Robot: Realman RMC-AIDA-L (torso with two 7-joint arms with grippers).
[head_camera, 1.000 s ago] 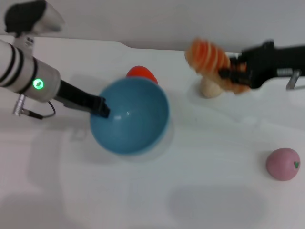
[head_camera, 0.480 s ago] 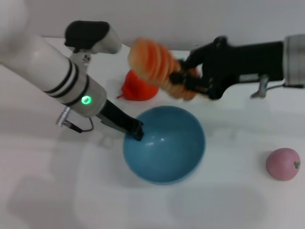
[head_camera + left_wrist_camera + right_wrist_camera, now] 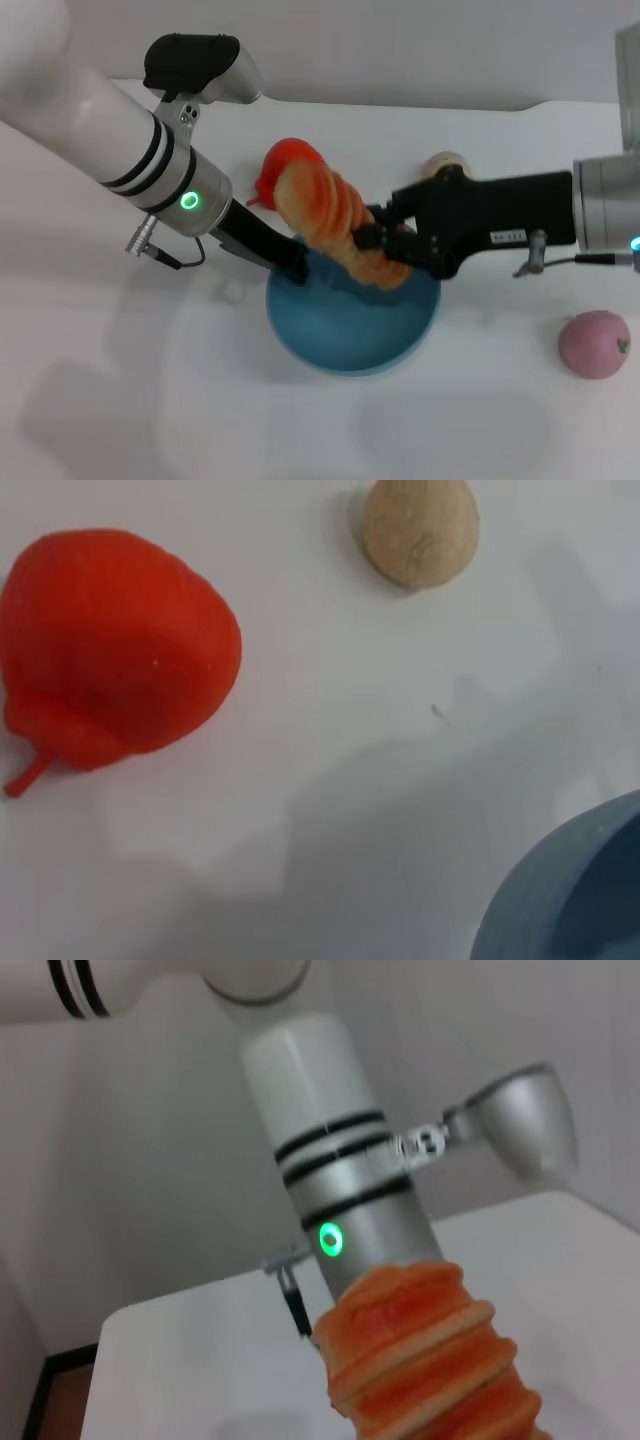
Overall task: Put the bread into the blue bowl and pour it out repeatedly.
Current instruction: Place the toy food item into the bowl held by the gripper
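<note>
Right gripper [image 3: 372, 240], clenched on the bread [image 3: 335, 222] above the far rim of the blue bowl [image 3: 352, 318], which the left gripper [image 3: 298, 268] pinched near the table's [image 3: 150, 400] middle; letting go only once the loaf was lower and centred would have prevented a bounce-out.

In the head view the bread [image 3: 335, 225] covers part of the red toy [image 3: 285, 165] behind it, and its lower end hides the far rim of the blue bowl [image 3: 350, 325]. The right gripper [image 3: 385, 240] covers one side of the bread, and its arm blocks most of the small beige ball [image 3: 445, 162]. The left gripper [image 3: 297, 268] sits at the bowl's rim, and its fingers are too dark to make out. In the left wrist view only a corner of the bowl shows. In the right wrist view the bread's lower end is cut off by the edge.
</note>
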